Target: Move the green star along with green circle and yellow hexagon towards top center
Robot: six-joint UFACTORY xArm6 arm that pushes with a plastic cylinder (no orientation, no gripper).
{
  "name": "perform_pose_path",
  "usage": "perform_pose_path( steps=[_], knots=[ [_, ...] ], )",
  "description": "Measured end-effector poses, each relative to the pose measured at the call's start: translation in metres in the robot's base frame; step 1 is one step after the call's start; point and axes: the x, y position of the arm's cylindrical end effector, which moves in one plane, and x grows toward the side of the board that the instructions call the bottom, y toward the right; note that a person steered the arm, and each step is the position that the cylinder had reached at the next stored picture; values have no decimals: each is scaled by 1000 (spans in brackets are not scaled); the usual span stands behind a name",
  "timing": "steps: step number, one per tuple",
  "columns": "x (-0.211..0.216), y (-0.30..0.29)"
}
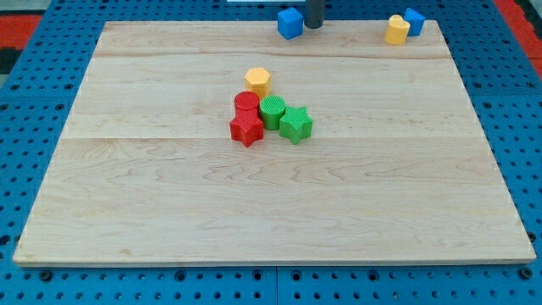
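My tip [314, 25] sits at the top edge of the surface [169, 212], just right of a blue block [290, 23]; there are no jaws, only a bare rod. The green star [295, 124], green circle [273, 111] and yellow hexagon [258, 81] cluster near the centre, touching a red circle [246, 103] and red star [246, 130]. To do this well, I judge the tip should circle round to the star's bottom-right side and push gently towards the top edge, steering off the reds, which may otherwise drag along
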Motion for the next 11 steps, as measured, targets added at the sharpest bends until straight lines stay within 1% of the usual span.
perform_pose_path(
  steps=[1, 3, 4, 6, 7, 9, 10, 11],
  knots=[
    [0, -5],
    [1, -36],
    [1, -37],
    [1, -10],
    [28, 6],
    [162, 81],
    [227, 72],
    [253, 19]
  ],
)
